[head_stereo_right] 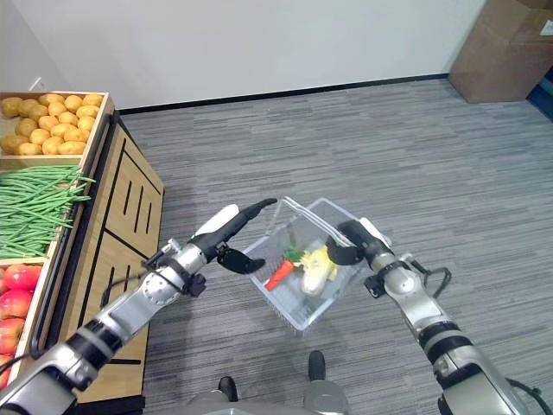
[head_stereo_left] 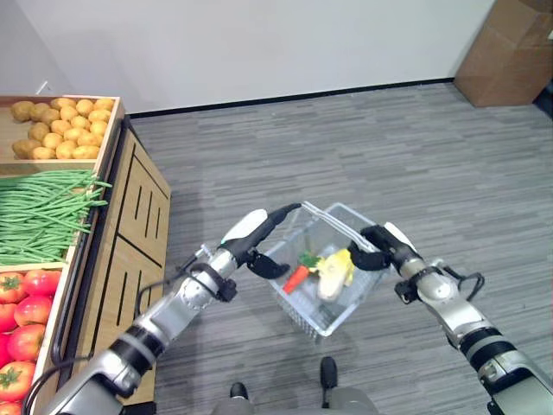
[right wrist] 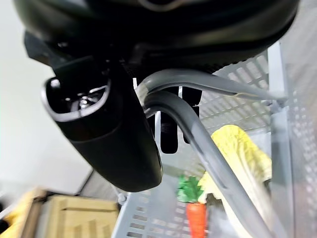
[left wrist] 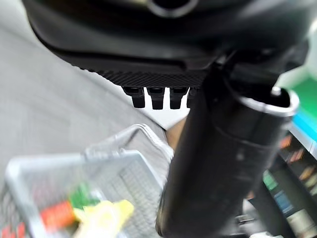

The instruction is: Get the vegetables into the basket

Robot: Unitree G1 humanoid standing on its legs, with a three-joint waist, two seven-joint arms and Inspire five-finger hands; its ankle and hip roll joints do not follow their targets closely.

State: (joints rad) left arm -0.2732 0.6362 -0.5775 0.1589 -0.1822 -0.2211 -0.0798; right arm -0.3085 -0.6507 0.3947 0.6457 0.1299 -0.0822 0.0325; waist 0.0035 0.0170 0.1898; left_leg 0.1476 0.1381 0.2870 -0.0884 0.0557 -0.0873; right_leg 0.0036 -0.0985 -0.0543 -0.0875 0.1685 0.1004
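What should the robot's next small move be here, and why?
Probably reach the left hand toward the green beans on the stand. The right hand grips the basket handles, with a carrot and cabbage inside; the left hand holds nothing.

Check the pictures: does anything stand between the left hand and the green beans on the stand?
Nothing visible does. The left hand hangs open beside the basket, and only open air and the stand's rim lie between it and the green beans.
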